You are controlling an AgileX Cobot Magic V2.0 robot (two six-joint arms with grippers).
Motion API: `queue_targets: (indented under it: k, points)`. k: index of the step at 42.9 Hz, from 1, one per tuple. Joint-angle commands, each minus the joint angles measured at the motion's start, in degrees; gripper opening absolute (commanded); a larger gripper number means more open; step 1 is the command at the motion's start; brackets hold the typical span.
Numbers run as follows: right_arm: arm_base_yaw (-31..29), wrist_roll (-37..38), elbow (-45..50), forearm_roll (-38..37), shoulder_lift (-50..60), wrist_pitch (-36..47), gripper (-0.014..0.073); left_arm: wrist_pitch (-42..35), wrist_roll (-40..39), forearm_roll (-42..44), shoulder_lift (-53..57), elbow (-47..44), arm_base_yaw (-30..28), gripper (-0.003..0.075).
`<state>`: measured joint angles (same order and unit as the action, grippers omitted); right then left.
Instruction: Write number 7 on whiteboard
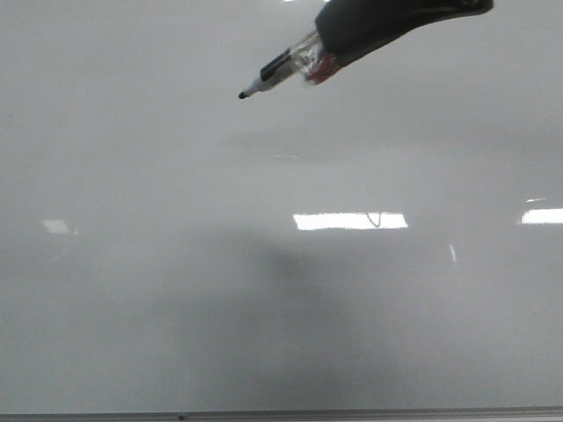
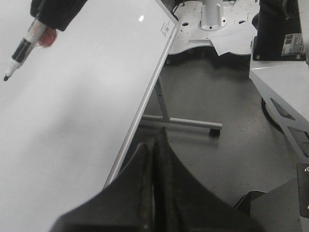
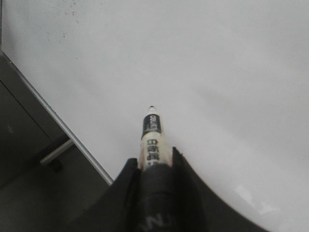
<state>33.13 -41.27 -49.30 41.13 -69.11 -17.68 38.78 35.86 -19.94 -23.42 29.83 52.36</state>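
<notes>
Gripping a marker (image 1: 280,70), the right claw (image 1: 352,40) was closed on its barrel and came in from the upper right of the front view, the pen's long axis slanting down and left to its black tip. Its tip hung over the whiteboard (image 1: 176,264), seemingly just off the surface (contact could not be judged). No number 7 was visible anywhere on it. The left claw (image 2: 153,159), closed and empty, sat off beside the board's frame, clearly the farther arm.

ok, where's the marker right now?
Front view, upper middle: the marker is clamped in the right gripper, tip pointing left and down over the blank whiteboard.
</notes>
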Motion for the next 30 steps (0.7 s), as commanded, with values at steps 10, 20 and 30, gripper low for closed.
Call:
queue_targets:
  k: [10,20,30]
  points:
    - [0.0,-0.5,-13.5,1.7,-13.5,0.6,-0.0068,-4.3,-0.5,-1.7,-0.3,1.5,0.3,-0.002]
    - [0.0,-0.5,-15.7,1.7,-19.2,2.7,-0.0068,-4.2,-0.5,-1.7,-0.3,1.5,0.3,-0.002]
    - [-0.4,-0.5,-15.6,1.7,-19.7,5.0,-0.0068,-4.2,-0.5,-1.5,-0.3,1.5,0.3,-0.002]
